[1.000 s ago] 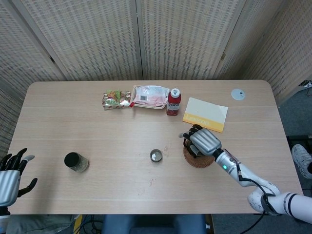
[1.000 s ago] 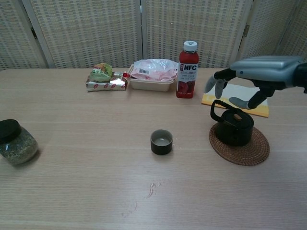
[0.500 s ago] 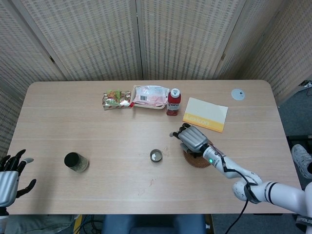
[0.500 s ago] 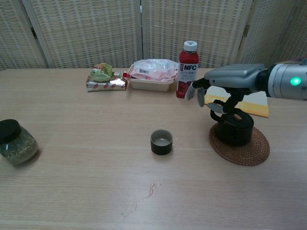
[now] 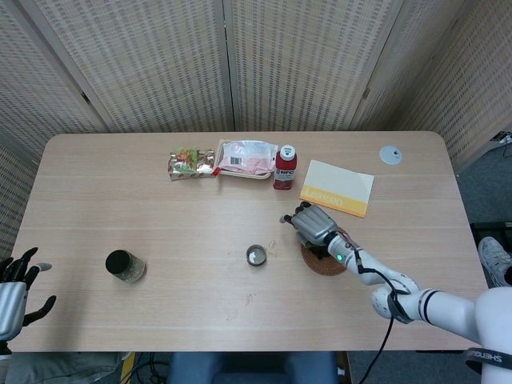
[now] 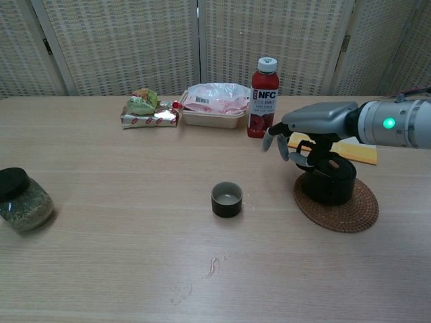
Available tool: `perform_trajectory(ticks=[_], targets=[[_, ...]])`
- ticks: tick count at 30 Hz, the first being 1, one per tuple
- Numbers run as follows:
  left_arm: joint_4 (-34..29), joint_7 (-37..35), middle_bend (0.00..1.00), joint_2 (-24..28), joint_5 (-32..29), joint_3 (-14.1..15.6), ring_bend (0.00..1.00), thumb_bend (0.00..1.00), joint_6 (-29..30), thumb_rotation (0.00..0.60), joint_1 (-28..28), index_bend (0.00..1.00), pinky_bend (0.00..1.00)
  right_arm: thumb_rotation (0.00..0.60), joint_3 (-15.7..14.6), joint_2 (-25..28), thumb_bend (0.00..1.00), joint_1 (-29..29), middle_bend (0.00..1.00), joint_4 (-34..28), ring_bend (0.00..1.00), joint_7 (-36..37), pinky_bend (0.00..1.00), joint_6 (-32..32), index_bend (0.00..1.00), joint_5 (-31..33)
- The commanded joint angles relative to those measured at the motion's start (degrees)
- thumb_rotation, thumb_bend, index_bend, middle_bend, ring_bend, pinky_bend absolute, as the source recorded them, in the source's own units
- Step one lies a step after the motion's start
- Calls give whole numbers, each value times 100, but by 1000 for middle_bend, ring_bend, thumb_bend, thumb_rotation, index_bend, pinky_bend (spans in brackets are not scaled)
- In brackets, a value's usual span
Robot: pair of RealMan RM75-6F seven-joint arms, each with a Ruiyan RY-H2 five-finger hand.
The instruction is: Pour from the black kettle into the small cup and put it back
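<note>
The black kettle stands on a round woven coaster right of the table's middle. In the head view it is almost hidden under my right hand, with only the coaster showing. My right hand hovers low over the kettle's top and handle. Its fingers hang down apart on the kettle's left side and are not closed around anything. The small dark cup sits upright left of the kettle, apart from the hand. My left hand is off the table's near-left corner, fingers spread, holding nothing.
A black-lidded jar stands at the near left. Along the back are a snack packet, a food tray and a red NFC bottle. A yellow booklet lies just behind the kettle, and a white disc at far right.
My right hand has moved left and lower over the kettle, its fingers now down beside the handle. The left hand has drifted slightly lower. Kettle and cup have not moved.
</note>
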Motion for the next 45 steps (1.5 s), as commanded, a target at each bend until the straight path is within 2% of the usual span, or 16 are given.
perform_trajectory(ticks=[1, 9, 15, 27, 35, 40, 43, 45], targets=[[17, -14, 102, -3, -9, -1, 175, 250, -4, 600, 4, 318, 91, 600, -15, -30, 597, 15, 424, 40, 228, 32, 168, 15, 245, 22], [46, -28, 101, -18, -11, -12, 175, 250, -11, 600, 1, 323, 90, 600, -76, 12, 597, -33, 477, 4, 229, 72, 168, 183, 244, 31], [60, -37, 102, -30, 6, -19, 174, 250, -27, 600, -17, 326, 90, 600, -92, 145, 598, -117, 497, -202, 268, 47, 168, 388, 245, 70], [58, -49, 101, -29, 50, -43, 175, 250, -32, 600, -56, 332, 90, 600, -233, 777, 597, -364, 514, -1093, 342, -382, 170, 846, 245, 200], [63, -93, 102, -20, 74, -36, 175, 250, -24, 600, -56, 335, 90, 600, -504, 1266, 596, -723, 514, -1773, 351, -857, 170, 1310, 254, 319], [65, -119, 101, -15, 109, -11, 175, 250, 0, 600, -38, 336, 90, 600, -710, 1453, 589, -962, 501, -2069, 351, -1100, 170, 1567, 254, 319], [68, -140, 101, -17, 140, -4, 175, 250, 20, 600, -34, 337, 90, 600, -772, 1490, 582, -1047, 441, -2156, 343, -1248, 171, 1683, 254, 315], [65, -151, 101, -19, 170, 4, 175, 250, 36, 600, -32, 337, 90, 600, -768, 1479, 545, -1088, 398, -2179, 297, -1321, 171, 1781, 255, 308]])
